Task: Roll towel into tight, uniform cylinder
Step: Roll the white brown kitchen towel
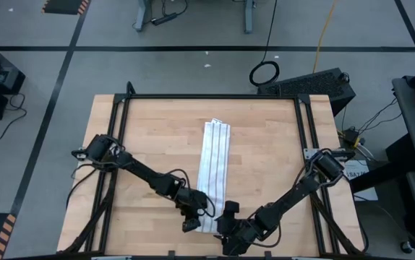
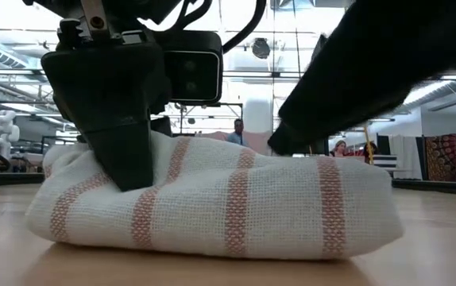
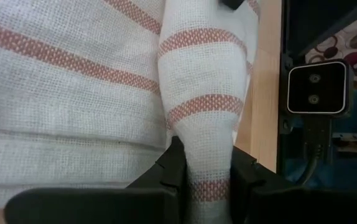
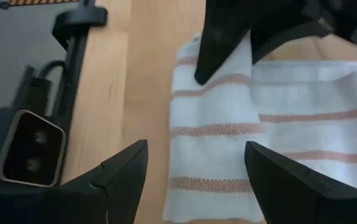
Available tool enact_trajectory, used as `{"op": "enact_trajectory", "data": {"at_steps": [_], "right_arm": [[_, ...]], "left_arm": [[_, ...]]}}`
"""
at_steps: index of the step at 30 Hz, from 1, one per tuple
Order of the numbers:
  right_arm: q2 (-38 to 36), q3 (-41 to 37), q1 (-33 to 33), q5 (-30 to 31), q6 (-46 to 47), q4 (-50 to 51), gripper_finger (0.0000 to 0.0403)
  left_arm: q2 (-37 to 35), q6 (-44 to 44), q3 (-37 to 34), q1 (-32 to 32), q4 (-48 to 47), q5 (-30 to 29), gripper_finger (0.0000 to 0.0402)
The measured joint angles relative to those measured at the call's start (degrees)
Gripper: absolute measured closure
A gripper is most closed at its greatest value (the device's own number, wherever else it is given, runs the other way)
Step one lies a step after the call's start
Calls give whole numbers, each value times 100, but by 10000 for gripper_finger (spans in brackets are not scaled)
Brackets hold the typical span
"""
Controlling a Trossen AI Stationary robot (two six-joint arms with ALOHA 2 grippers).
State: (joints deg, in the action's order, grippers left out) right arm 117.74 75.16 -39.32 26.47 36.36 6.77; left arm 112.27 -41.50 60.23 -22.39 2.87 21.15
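Towel (image 1: 215, 165) is lying as a long strip down the tabletop (image 1: 150, 137). Left gripper (image 3: 208, 177) is pinching its near end, starting the roll; right gripper (image 4: 194, 163) is hovering alongside, jaws wide, nothing held.

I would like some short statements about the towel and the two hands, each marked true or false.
1. The left hand pinches a fold of the towel. True.
2. The right hand is closed on the towel. False: its fingers stand open, with nothing between them.
3. The towel lies as a long narrow strip on the wooden table. True.
4. The towel's stripes are blue. False: they look reddish.
5. Both hands are at the towel's far end. False: they are at its near end.
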Motion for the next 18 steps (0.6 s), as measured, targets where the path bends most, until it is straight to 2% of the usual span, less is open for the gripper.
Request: {"op": "enact_trajectory", "data": {"at_steps": [9,14,18], "right_arm": [[79,-2,103,46,-148,-90,145],[263,-2,168,-248,-127,-218,145],[332,-2,184,-250,-69,-236,145]], "left_arm": [[7,-17,0,15,-22,-9,339],[9,-22,0,30,-30,-4,339],[11,-22,-2,50,-38,12,339]]}}
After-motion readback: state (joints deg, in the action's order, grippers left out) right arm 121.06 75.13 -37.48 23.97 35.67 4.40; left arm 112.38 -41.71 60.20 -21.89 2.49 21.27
